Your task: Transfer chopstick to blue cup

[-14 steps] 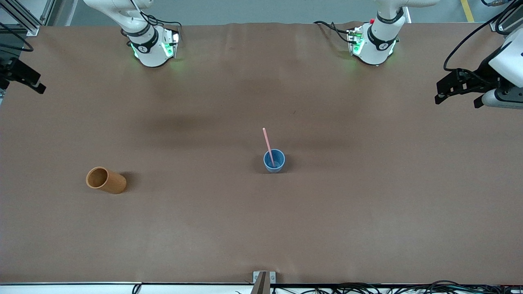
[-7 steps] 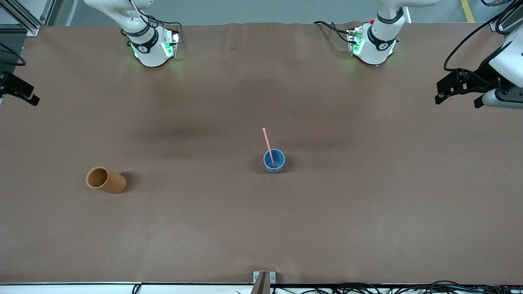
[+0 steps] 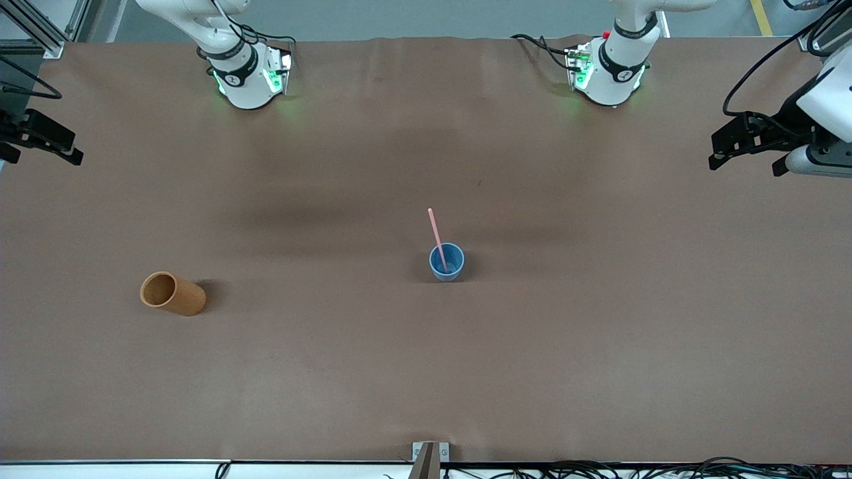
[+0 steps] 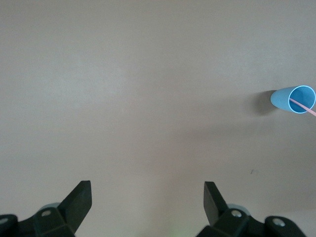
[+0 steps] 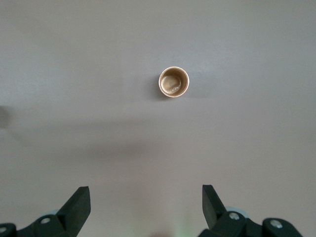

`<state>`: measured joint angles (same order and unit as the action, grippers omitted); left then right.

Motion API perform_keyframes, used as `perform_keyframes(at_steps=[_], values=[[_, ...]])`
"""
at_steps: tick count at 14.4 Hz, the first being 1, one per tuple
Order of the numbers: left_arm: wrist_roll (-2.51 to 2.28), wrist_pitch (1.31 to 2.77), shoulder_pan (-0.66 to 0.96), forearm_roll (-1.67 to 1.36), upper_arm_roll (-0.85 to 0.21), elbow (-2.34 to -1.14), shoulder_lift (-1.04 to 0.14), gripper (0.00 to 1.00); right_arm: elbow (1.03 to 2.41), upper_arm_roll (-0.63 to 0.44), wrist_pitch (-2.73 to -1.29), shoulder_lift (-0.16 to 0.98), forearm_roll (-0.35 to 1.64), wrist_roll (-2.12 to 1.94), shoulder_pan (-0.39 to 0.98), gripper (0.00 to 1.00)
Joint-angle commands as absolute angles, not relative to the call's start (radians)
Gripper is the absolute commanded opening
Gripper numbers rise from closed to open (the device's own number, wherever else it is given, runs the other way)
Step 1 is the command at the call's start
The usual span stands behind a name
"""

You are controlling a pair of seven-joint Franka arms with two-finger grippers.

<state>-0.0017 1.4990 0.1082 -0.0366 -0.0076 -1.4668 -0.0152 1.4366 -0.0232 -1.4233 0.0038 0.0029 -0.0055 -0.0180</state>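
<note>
The blue cup (image 3: 446,261) stands upright near the middle of the table. The pale-pink chopstick (image 3: 436,234) stands in it, leaning on the rim with its top tilted toward the robots' bases. In the left wrist view the cup (image 4: 291,99) and the stick (image 4: 305,106) show at the edge. My left gripper (image 3: 744,163) is open and empty over the left arm's end of the table, well away from the cup. My right gripper (image 3: 40,153) is open and empty over the right arm's end. Both show open in their wrist views, left (image 4: 147,197) and right (image 5: 146,200).
An orange-brown cylindrical cup (image 3: 172,293) stands toward the right arm's end of the table, nearer the front camera than the blue cup; it also shows in the right wrist view (image 5: 174,82). The two arm bases (image 3: 247,76) (image 3: 609,73) stand along the table's edge.
My right gripper has shifted slightly at the right arm's end of the table. The left gripper, both cups and the chopstick have not moved.
</note>
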Motion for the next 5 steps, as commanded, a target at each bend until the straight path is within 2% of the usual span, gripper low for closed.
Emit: perform_keyframes(at_steps=[1,5], values=[[0.014,1.496,0.101,-0.049,-0.009,-1.448,-0.021,1.00,1.451,-0.023,-1.448,0.002,0.021,-0.029,-0.026,1.00],[0.014,1.497,0.103,-0.051,-0.009,-1.448,-0.020,1.00,1.457,-0.025,-1.451,0.002,0.023,-0.106,-0.026,1.00]])
